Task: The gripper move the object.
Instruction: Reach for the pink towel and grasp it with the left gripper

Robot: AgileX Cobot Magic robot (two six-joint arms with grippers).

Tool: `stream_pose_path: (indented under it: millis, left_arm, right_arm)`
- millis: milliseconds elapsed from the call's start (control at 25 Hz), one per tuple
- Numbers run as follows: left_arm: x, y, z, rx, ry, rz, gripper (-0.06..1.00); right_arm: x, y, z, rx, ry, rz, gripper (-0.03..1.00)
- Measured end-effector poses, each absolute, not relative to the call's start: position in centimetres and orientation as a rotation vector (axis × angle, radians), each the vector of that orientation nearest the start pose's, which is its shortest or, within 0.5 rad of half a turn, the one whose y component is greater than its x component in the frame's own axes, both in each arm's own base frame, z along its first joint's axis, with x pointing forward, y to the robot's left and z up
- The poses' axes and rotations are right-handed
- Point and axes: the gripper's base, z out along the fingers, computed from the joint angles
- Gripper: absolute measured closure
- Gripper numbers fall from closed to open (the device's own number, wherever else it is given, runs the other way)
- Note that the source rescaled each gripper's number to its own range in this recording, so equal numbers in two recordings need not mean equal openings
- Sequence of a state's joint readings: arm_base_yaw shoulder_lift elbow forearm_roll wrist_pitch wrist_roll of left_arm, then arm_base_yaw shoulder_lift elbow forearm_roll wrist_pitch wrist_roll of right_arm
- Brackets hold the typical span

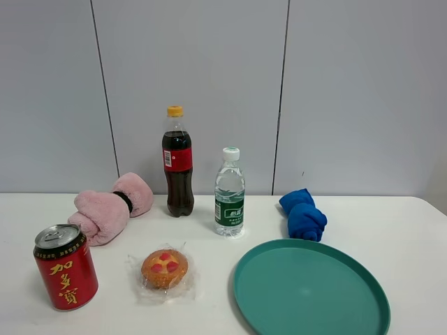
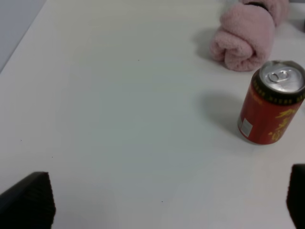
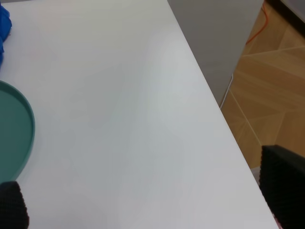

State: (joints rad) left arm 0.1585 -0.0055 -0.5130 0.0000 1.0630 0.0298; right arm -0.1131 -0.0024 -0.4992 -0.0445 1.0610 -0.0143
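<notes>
From the high camera you see the fluffy pink rolled towel [image 1: 112,204], cinched by a black band, lying on the white tabletop [image 1: 391,223] at the back left. It sits just behind the red drink can [image 1: 66,266] and beside the dark cola bottle [image 1: 179,162]. In the left wrist view your left gripper [image 2: 167,195] hangs above bare tabletop with its dark fingers [image 2: 28,202] spread wide; the towel lies beyond the can, well apart from them. In the right wrist view your right gripper [image 3: 147,195] has its fingers [image 3: 283,186] spread too, near the tabletop's edge, beside the round teal plate [image 3: 21,129].
</notes>
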Motion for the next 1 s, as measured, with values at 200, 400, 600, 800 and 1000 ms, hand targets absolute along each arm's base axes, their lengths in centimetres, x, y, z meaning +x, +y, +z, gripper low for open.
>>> stream_pose_path:
  millis: [200,400,600,800,1000]
  left_arm:
    - [-0.73,-0.12,28.06,-0.130,2.026,0.119,-0.05]
    - [-0.73,-0.12,28.06,-0.130,2.026,0.119,-0.05]
    - [-0.73,-0.12,28.06,-0.130,2.026,0.119,-0.05]
    - [-0.73,-0.12,28.06,-0.130,2.026,0.119,-0.05]
    - [-0.73,-0.12,28.06,-0.130,2.026,0.119,-0.05]
  right_arm:
    - [-0.56,-0.29,27.71,0.103,2.042,-0.133,-0.03]
    - [-0.56,-0.29,27.71,0.103,2.042,-0.133,-0.03]
    - [-0.56,-0.29,27.71,0.103,2.042,-0.133,-0.03]
    - [-0.56,-0.29,27.71,0.103,2.042,-0.133,-0.03]
    - [-0.56,-0.29,27.71,0.103,2.042,-0.133,-0.03]
